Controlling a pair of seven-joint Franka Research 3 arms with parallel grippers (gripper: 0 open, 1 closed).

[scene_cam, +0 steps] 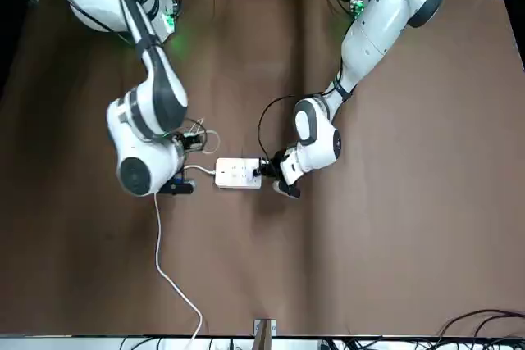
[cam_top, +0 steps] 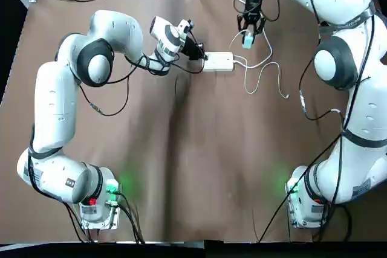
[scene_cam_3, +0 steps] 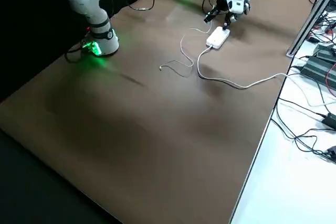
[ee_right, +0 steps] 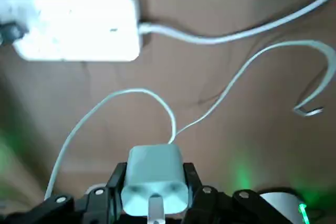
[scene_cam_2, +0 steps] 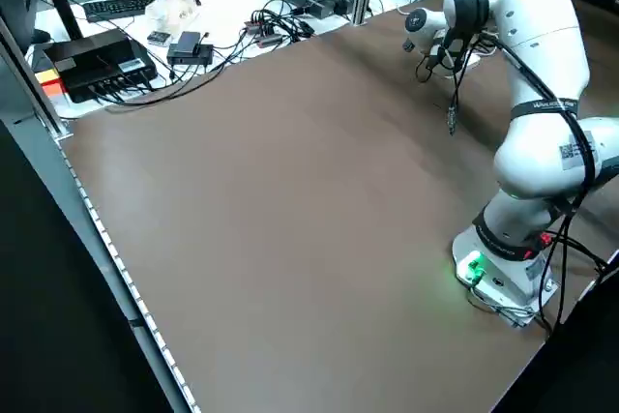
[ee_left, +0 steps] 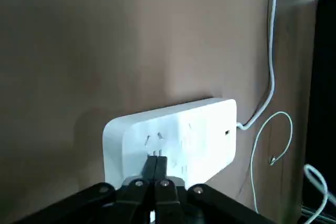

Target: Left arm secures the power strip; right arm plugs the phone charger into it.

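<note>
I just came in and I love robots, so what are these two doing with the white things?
The right end effector is gripping a phone charger over the table. It isn't plugged in yet. The left end effector has its fingers together, down at one end of the power strip, seemingly to keep it steady. The charger's thin cable loops away, and the strip's thicker cord leaves its other end.

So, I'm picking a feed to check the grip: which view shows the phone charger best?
The right wrist view: the phone charger fills the space between the right gripper's fingers. The top view shows it small beneath that gripper; the front, left wrist and both side views don't clearly show it.
</note>
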